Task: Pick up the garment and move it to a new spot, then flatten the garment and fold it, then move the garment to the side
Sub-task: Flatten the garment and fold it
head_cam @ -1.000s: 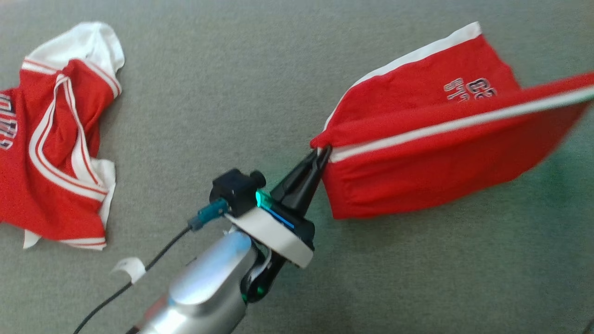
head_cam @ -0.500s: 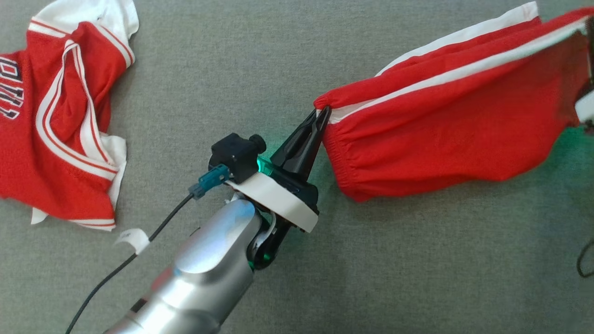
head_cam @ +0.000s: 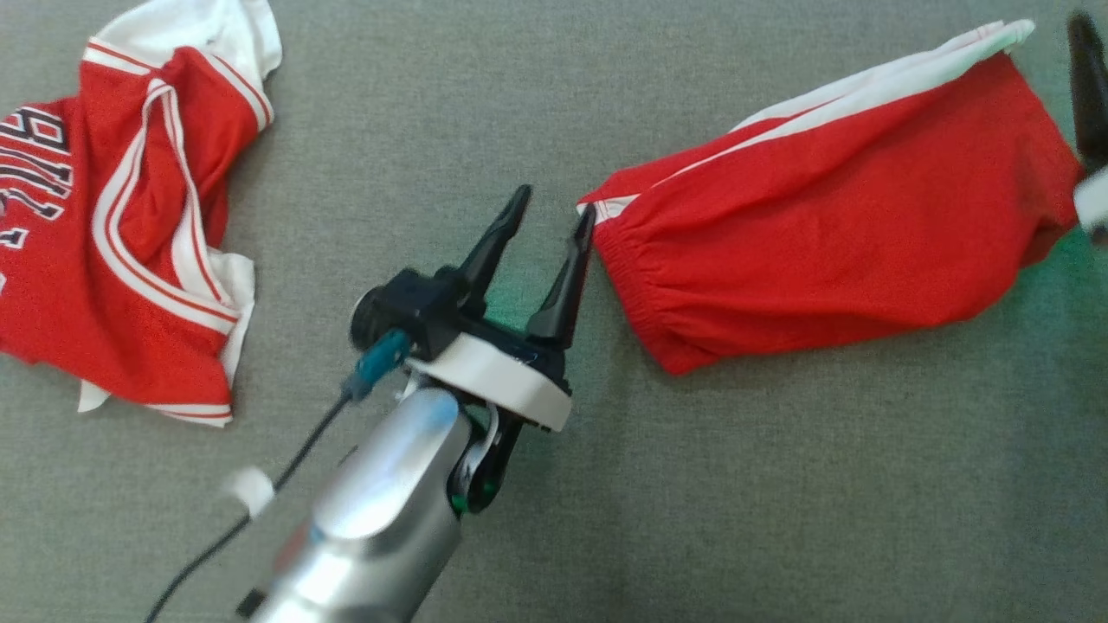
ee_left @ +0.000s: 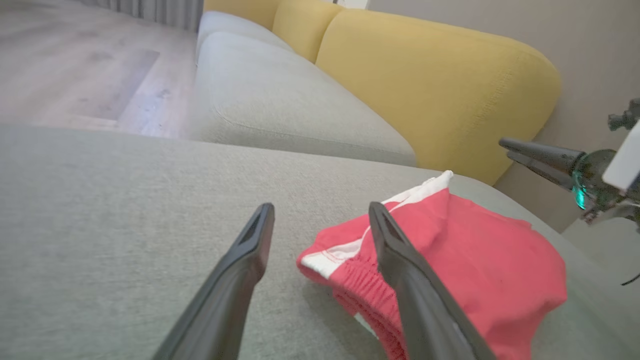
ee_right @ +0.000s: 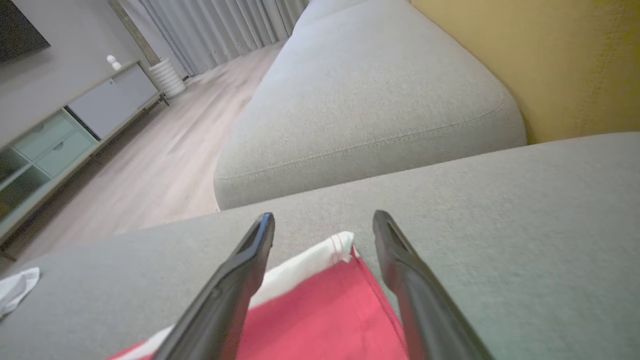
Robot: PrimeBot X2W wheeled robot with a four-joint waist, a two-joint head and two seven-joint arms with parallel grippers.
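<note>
Since a second ago both grippers have let go of the red shorts, which hung stretched between them and now lie slack on the grey cushion.

Head view: the left gripper (head_cam: 556, 203) has its two dark fingers spread in a V with nothing between them. The red shorts (head_cam: 831, 251), with a white side stripe, lie just off its right fingertip, the gathered waistband corner nearest it; whether the tip touches the cloth is unclear. The right gripper (head_cam: 1084, 52) shows as one dark finger just past the far end of the shorts. A crumpled red and white jersey (head_cam: 130, 234) lies well off to the left gripper's other side, on the same grey cushion (head_cam: 779, 484).

Left wrist view: the left gripper (ee_left: 321, 210) is spread wide. The shorts (ee_left: 480, 270) lie partly behind its right finger. The right gripper (ee_left: 507, 149) hovers beyond them, in front of a yellow back cushion (ee_left: 425, 85).

Right wrist view: the right gripper (ee_right: 324, 217) is parted and empty. The white-striped corner of the shorts (ee_right: 325, 310) lies between its fingers, on the cushion below them.
</note>
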